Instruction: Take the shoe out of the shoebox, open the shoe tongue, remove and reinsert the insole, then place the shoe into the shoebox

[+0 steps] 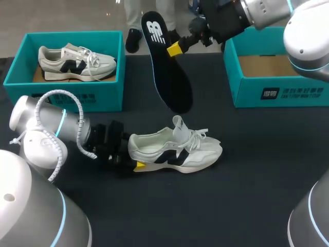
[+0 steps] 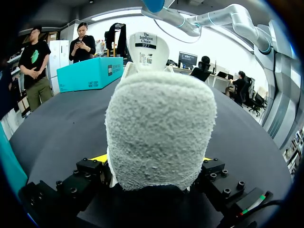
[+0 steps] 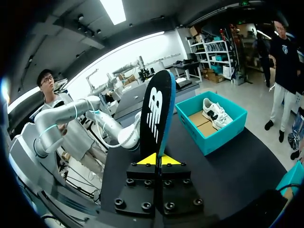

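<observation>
A white sneaker (image 1: 175,152) with a dark logo lies on its sole on the black table, toe to the right and tongue (image 2: 145,50) standing up. My left gripper (image 1: 132,153) is shut on its heel (image 2: 161,128), with one yellow tip on each side. My right gripper (image 1: 175,49) is up over the far middle of the table, shut on the edge of a black insole (image 1: 164,67). The insole hangs above the shoe, clear of it. In the right wrist view the insole (image 3: 156,114) stands up from between the yellow tips of that gripper (image 3: 156,159).
A teal shoebox (image 1: 72,36) at the far left holds a second white sneaker (image 1: 77,63). Another teal shoebox (image 1: 277,95) at the far right shows only its cardboard floor. The right arm passes over that box.
</observation>
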